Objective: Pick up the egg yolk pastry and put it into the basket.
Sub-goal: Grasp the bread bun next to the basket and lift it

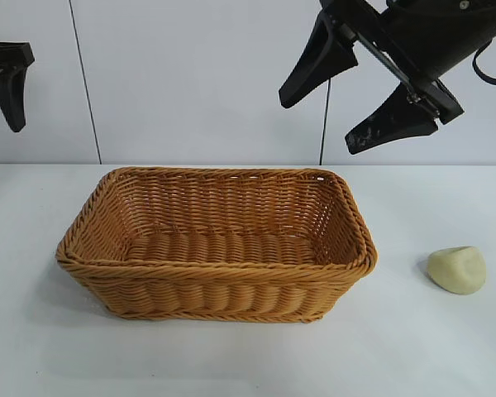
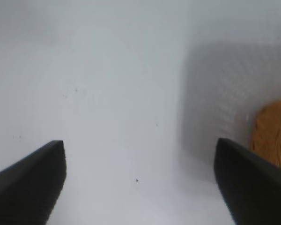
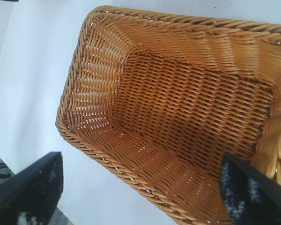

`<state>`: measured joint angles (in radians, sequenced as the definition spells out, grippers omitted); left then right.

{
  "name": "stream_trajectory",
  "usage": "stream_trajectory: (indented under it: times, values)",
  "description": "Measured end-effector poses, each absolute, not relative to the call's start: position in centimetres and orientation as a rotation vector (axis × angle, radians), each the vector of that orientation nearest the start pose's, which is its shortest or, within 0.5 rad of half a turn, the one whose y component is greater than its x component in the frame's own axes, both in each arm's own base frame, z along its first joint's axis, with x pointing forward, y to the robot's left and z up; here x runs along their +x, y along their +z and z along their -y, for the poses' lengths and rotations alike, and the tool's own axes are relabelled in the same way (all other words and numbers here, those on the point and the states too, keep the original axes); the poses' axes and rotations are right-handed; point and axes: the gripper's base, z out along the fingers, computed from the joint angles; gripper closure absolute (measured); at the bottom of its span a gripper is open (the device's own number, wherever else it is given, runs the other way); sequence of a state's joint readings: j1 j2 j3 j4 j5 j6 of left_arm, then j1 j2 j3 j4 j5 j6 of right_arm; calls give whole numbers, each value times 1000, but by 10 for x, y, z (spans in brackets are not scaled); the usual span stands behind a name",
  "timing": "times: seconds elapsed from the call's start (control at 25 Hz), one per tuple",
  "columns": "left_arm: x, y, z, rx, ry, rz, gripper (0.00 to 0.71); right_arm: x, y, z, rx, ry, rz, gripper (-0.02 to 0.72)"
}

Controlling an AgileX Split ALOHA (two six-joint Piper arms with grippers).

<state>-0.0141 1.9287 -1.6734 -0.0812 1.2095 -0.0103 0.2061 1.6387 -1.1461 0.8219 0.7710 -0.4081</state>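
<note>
The egg yolk pastry (image 1: 457, 270), a small pale yellow lump, lies on the white table to the right of the basket (image 1: 217, 309). The golden-brown wicker basket stands in the middle of the table and holds nothing that shows. My right gripper (image 1: 322, 124) hangs open and empty high above the basket's back right corner, well above and left of the pastry. Its wrist view looks down into the basket (image 3: 107, 56) between the open fingers (image 3: 35, 187). My left gripper (image 1: 8, 91) is raised at the far left, open and empty; its wrist view shows bare table and a basket corner (image 2: 274, 131).
The white table (image 1: 50, 347) runs all round the basket, with bare room in front and at the right around the pastry. A pale wall stands behind.
</note>
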Motion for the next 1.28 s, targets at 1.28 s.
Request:
stream_trajectory:
  times: [1.28]
  values:
    - [46,268,9,25,-132,-2391,46,323,257,-113,-191,812,-2586,81]
